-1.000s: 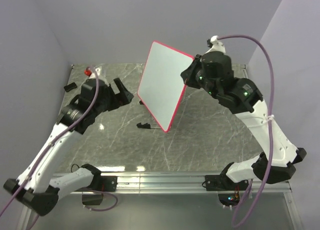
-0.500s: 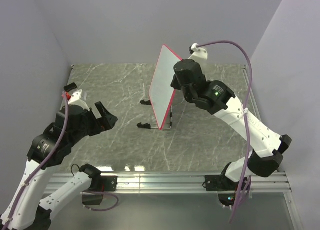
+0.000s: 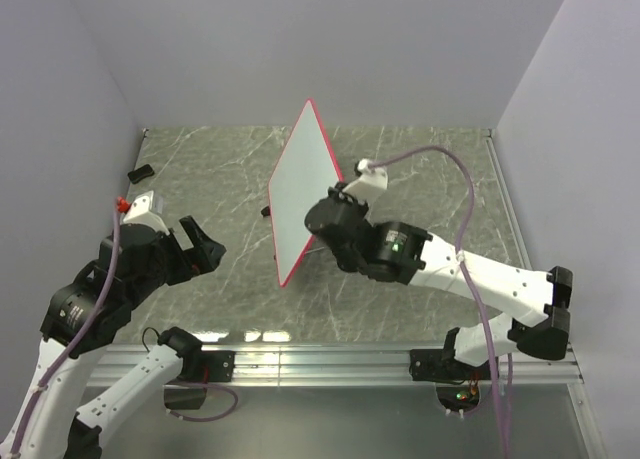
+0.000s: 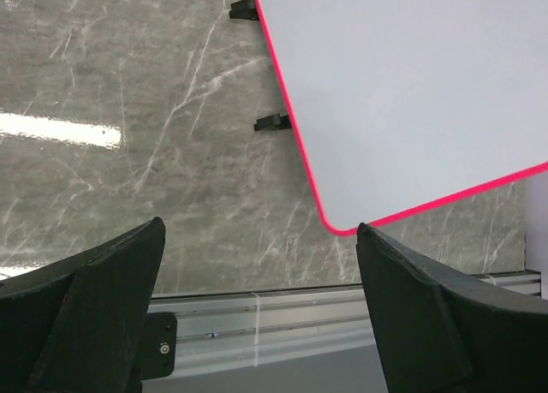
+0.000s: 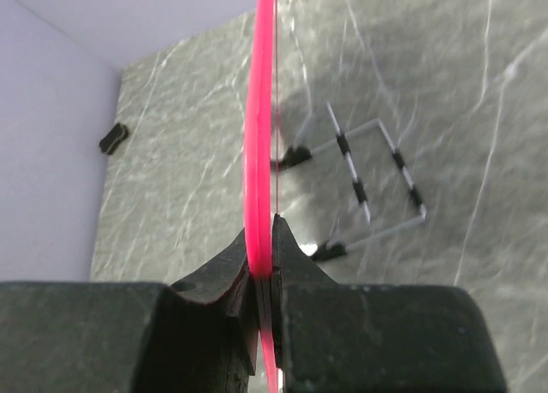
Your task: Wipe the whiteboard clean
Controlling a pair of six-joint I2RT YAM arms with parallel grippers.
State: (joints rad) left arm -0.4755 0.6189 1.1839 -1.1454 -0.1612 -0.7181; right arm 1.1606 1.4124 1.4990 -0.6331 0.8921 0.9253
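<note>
The whiteboard (image 3: 298, 194), white with a thin red-pink frame, is held up off the table and tilted, its face turned toward the left arm. My right gripper (image 3: 320, 237) is shut on its right edge. In the right wrist view the board's red edge (image 5: 259, 110) runs straight up from between the clamped jaws of the right gripper (image 5: 267, 256). My left gripper (image 3: 205, 244) hangs open to the left of the board, apart from it. In the left wrist view the whiteboard (image 4: 411, 93) shows a plain white face with its rounded corner just above the open left gripper (image 4: 259, 230).
A wire stand (image 5: 377, 179) with black feet (image 4: 274, 122) stands on the marble table behind the board. A small black clip (image 3: 139, 171) lies at the far left. The metal rail (image 3: 320, 359) runs along the near edge.
The right arm has swung the whiteboard down and toward the near left. The left arm has pulled back toward the near left, its gripper still open.
</note>
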